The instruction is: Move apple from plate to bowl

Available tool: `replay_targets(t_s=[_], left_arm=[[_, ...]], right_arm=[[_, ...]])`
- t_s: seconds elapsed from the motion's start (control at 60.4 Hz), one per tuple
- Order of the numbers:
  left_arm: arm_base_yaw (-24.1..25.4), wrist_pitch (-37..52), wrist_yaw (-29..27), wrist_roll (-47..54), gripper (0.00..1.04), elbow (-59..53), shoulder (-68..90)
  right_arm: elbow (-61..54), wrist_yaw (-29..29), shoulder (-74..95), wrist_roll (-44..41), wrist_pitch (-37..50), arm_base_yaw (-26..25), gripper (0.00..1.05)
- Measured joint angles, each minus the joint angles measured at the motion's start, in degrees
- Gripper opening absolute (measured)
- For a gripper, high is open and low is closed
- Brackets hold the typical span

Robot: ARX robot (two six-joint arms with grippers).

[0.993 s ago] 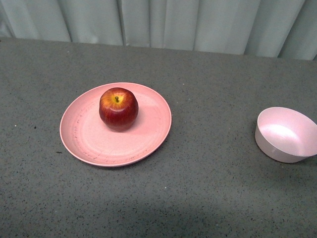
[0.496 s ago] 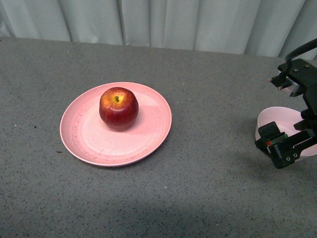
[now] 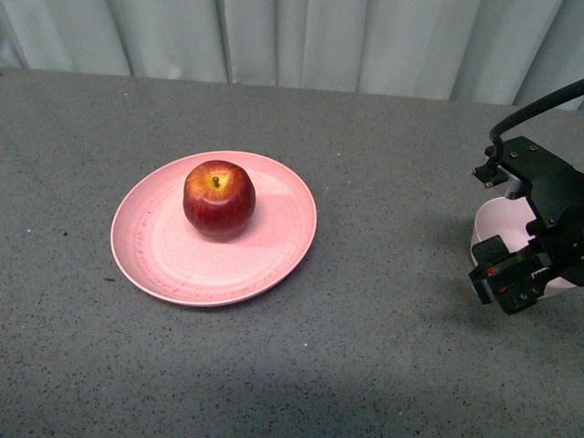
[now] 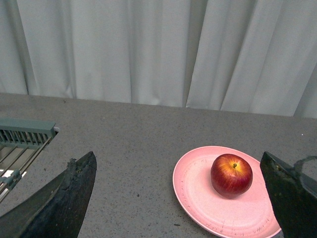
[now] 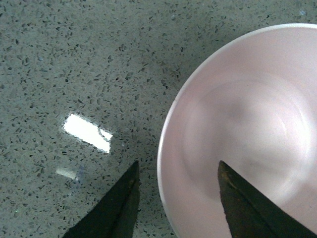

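Glossy dark red apple [image 3: 219,199] sits upright on the wide salmon-pink plate [image 3: 164,265], back of centre, stem up. Small pale pink bowl [image 3: 503,222] is well apart to the right on the grey speckled tabletop [image 3: 383,347]. Right gripper [image 5: 178,171] hangs over the bowl's near rim, jaws apart and empty. Left gripper [image 4: 177,154] is spread wide and empty, facing the plate.

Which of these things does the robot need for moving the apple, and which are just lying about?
Part of the job:
glossy dark red apple
wide salmon-pink plate under it
small pale pink bowl
right gripper, open, near the bowl

Just there:
grey speckled tabletop
pale curtain
wire rack
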Motion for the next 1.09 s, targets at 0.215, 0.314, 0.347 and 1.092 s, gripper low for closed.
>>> replay_targets(t_s=[0.215, 0.314, 0.347, 1.092], left_arm=[[0.0, 0.0, 0.0, 0.0, 0.98, 0.0, 0.0], [0.0, 0.0, 0.0, 0.0, 0.98, 0.0, 0.0], [0.0, 0.0, 0.0, 0.0, 0.98, 0.0, 0.0], [0.0, 0.0, 0.0, 0.0, 0.98, 0.0, 0.0]], right_arm=[[0.0, -2.1, 0.3, 0.2, 1.3, -0.7, 0.09], [0.0, -2.6, -0.7, -0.2, 1.0, -0.7, 0.01], [0.0, -3.6, -1.5, -0.2, 0.4, -0.7, 0.01], [6.4, -21.5, -2.6, 5.7, -4.2, 9.6, 0.01]])
